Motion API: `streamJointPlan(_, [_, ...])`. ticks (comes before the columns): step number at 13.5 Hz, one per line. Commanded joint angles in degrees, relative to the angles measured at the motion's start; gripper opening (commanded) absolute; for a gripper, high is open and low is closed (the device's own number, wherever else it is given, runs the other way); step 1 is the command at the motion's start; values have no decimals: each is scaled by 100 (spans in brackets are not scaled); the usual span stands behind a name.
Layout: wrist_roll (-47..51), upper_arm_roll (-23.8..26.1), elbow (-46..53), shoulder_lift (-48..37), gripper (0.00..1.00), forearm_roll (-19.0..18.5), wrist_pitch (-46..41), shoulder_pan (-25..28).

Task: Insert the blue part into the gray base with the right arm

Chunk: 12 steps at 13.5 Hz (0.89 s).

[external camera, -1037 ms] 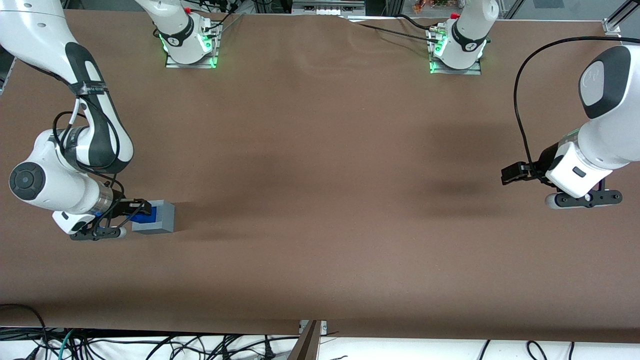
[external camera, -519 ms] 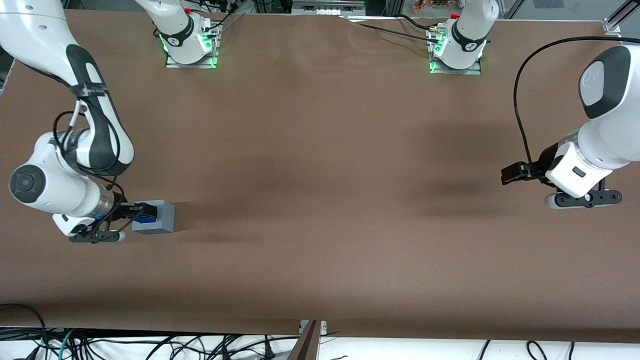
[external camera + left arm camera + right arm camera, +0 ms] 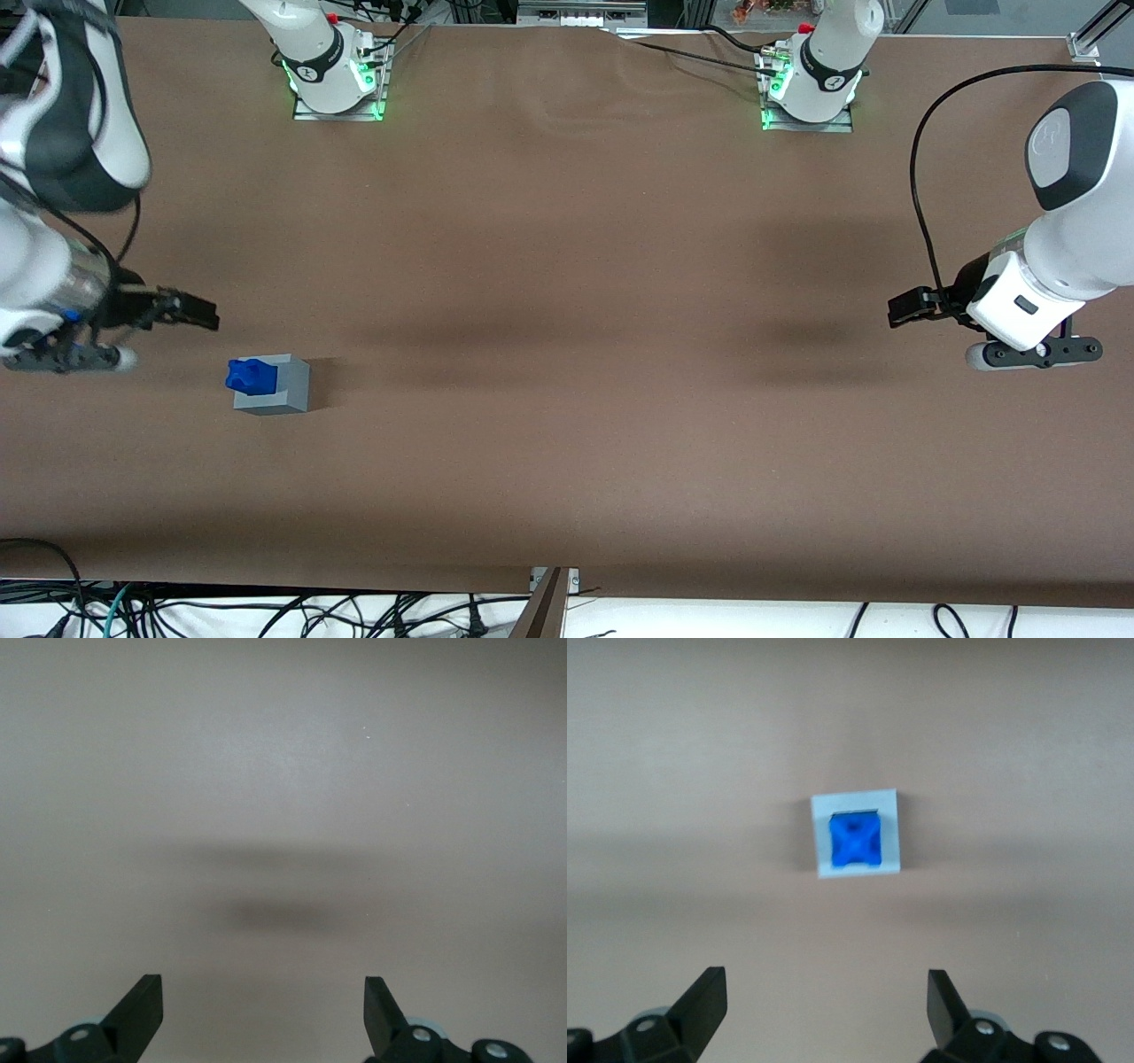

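Observation:
The gray base point(image 3: 283, 387) sits on the brown table toward the working arm's end. The blue part point(image 3: 251, 376) sits in the recess in its top and sticks up above it. In the right wrist view the blue part point(image 3: 855, 842) lies inside the square gray base point(image 3: 889, 835), seen from well above. My right gripper point(image 3: 190, 312) is open and empty, raised high above the table, almost straight above the base. Its open fingers point(image 3: 704, 1001) show in the wrist view with nothing between them.
The brown table point(image 3: 567, 354) stretches wide toward the parked arm's end. Two arm bases with green lights point(image 3: 337, 84) stand at the table's edge farthest from the front camera. Cables lie below the near edge.
My right gripper has let go of the blue part, opened, and risen up and away from the base. The blue part stays in the gray base.

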Motion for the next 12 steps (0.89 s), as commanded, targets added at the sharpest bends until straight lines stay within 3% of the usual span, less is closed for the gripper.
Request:
streamJointPlan(1, [74, 27, -792, -965, 100, 184, -89, -31])
streamJointPlan(12, [13, 62, -549, -1144, 100, 308, -642, -22])
